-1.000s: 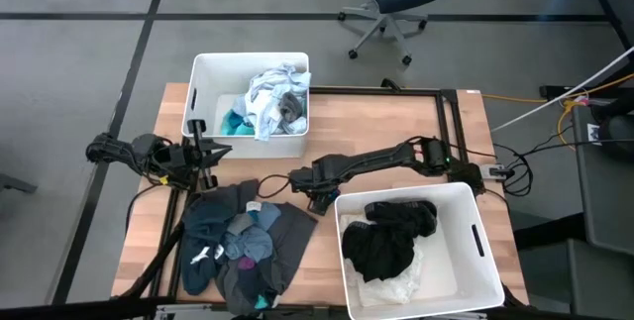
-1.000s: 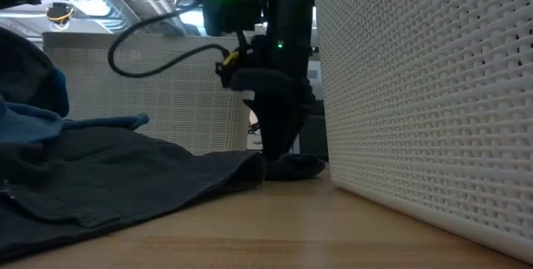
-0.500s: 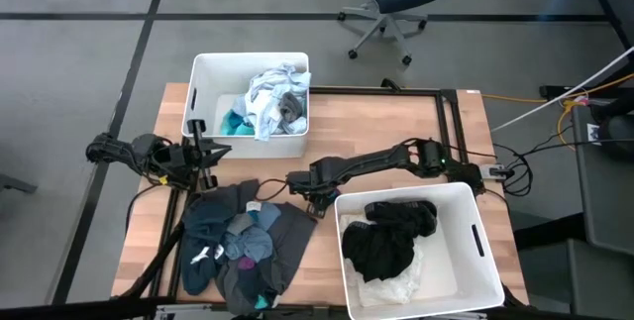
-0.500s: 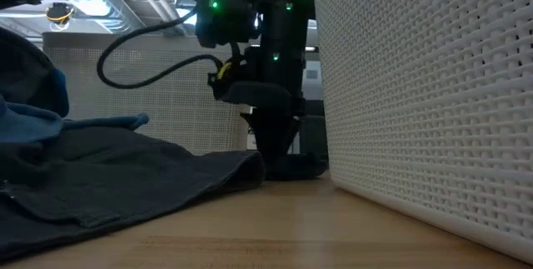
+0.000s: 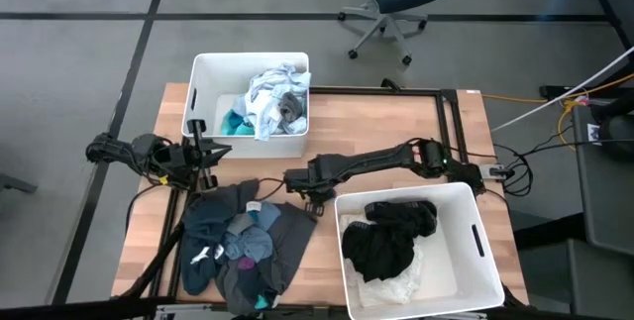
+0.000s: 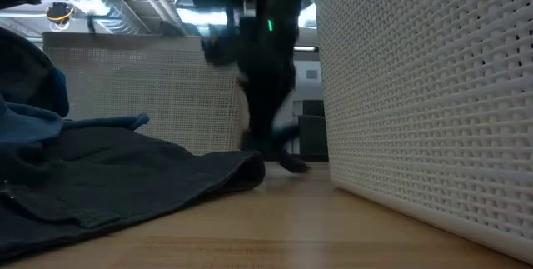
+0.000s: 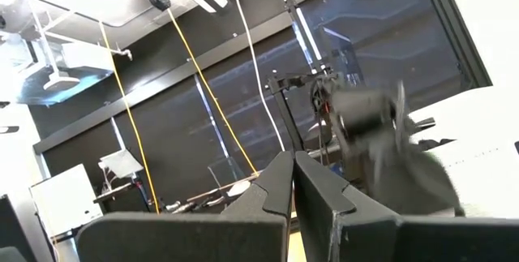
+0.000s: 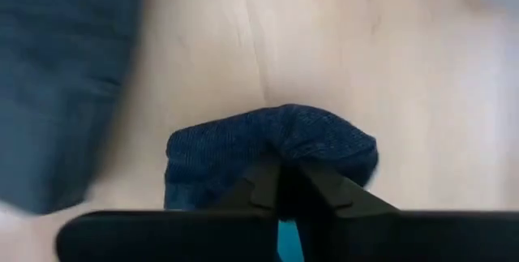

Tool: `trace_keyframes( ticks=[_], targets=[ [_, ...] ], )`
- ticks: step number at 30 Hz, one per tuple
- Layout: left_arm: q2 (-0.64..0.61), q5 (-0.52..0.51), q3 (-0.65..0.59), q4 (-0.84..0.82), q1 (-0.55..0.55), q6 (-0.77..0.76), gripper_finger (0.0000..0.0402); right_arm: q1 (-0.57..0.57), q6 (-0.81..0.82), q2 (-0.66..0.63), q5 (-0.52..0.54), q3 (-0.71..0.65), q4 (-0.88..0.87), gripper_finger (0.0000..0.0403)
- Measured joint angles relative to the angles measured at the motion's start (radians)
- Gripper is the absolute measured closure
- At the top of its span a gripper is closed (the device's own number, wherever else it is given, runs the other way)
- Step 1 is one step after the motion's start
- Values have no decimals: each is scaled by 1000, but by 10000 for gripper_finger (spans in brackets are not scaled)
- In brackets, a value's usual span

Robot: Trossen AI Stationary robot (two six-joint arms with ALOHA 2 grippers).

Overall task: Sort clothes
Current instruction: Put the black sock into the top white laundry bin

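A small dark blue sock (image 8: 268, 152) hangs from my right gripper (image 5: 303, 193), which is shut on it just left of the near white bin (image 5: 396, 195). The same sock shows in the low view as a dark blurred shape (image 6: 287, 159) beside the bin's wall. A pile of dark grey, teal and pale blue clothes (image 5: 238, 246) lies on the table's near left part. My left gripper (image 5: 213, 152) is shut and empty, held above the table's left side and pointing slightly upward (image 7: 292, 177). My right gripper pinches a bunched fold of the sock (image 8: 280, 158) between its two fingers, coming from above and pointing down. The sock hangs below the fingers. Whether its lower end (image 6: 293, 166) is clear of the wood, I cannot tell.
The far white bin (image 5: 198, 72) holds pale grey and teal garments. The near bin holds black and white clothes (image 5: 391, 239). A dark grey garment's edge (image 6: 208, 173) lies close to the left of the sock. Bare wood lies between the two bins.
My right gripper has shut on the sock and risen a little, rolling slightly. The sock, which lay on the table beside the near bin, now hangs from the fingers.
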Motion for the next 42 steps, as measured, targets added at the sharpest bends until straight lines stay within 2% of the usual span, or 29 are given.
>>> trace_keyframes(
  ticks=[7, 10, 17, 20, 23, 28, 36, 42],
  targets=[
    [0, 0, 0, 0, 0, 4, 396, 47, -56, -15, 148, 267, -145, 391],
    [0, 0, 0, -2, 0, -1, 396, 56, -101, -22, 194, 364, -133, 393],
    [0, 0, 0, -1, 0, -2, 396, 30, -231, -122, 344, 350, 40, 380],
    [0, 0, 0, 0, 0, -2, 396, -1, -315, -126, 367, 361, 126, 383],
    [0, 0, 0, 0, 0, -3, 396, -44, -394, -124, 341, 359, 237, 385],
    [0, 0, 0, -1, 0, -3, 396, -149, -434, -124, 225, 346, 371, 382],
    [0, 0, 0, -1, 0, -3, 396, -327, -289, -72, 17, 326, 421, 382],
    [0, -8, 0, -1, 0, -2, 396, -390, -219, 16, -64, 270, 430, 382]
  ],
)
